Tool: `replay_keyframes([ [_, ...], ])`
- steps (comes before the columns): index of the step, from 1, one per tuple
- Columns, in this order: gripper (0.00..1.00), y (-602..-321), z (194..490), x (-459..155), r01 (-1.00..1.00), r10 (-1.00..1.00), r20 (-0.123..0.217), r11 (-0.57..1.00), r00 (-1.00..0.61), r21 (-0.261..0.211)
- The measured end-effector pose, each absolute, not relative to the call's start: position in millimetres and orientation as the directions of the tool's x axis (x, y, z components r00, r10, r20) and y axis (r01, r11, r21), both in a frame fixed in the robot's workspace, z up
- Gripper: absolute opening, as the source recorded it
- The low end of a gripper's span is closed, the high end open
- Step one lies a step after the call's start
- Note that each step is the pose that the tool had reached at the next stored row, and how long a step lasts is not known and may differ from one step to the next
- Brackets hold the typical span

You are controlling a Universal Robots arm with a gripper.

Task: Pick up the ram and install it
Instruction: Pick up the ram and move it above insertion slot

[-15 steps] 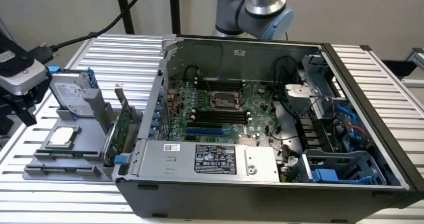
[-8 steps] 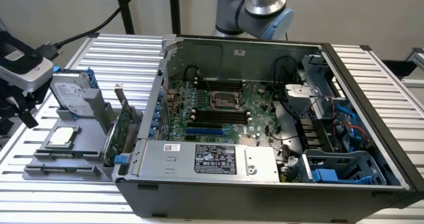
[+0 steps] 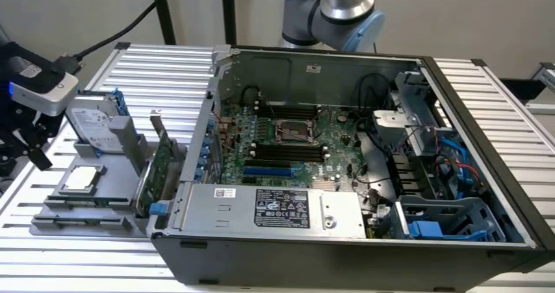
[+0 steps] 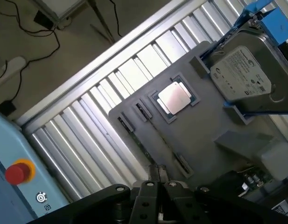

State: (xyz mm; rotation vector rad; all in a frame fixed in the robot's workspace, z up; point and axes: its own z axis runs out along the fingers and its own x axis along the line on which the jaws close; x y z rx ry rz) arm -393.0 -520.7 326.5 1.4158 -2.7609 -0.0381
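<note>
1. Ribbed aluminium tabletop (image 3: 78, 267) carries everything in the exterior view. An open computer case (image 3: 347, 260) sits in the middle. At nine o'clock from it is a grey parts tray (image 3: 52, 225) with a hard drive (image 3: 87, 121), a silver processor (image 3: 80, 178) and a tall expansion card (image 3: 154, 173).
2. My pincer (image 3: 33, 151) hangs at nine o'clock from that tray, at the exterior view's left edge, well apart from the case.
3. On the motherboard (image 3: 338, 127), the black memory slots (image 3: 286, 153) at six o'clock from the processor socket (image 3: 293, 129) look bare, so I judge nothing is installed.
4. In the wrist view, my pincer (image 4: 158, 179) hangs high above the table, off the side of the parts tray (image 4: 214, 121) with the processor (image 4: 174, 98) and the hard drive (image 4: 242, 74). A thin greenish edge runs between the tray's small clips. I take it for the ram (image 4: 143, 149), standing on edge in its holder well below my pincer.
5. My pincer is pressed together on nothing, neither spread nor pinching the ram. By my reading the pick is only at the reaching stage, with the lift, the carry and the seating all undone.
</note>
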Motion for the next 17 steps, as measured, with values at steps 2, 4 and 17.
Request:
replay_keyframes([
  [2, 0.0, -520.6, 325.2, -393.0, -0.832, -0.833, 0.023, 0.553, -0.553, 0.039],
  [4, 0.0, -520.6, 324.1, -393.0, -0.852, -0.852, 0.023, 0.523, -0.522, 0.039],
  [17, 0.0, -520.7, 315.9, -393.0, -0.95, -0.951, 0.023, 0.309, -0.308, 0.039],
])
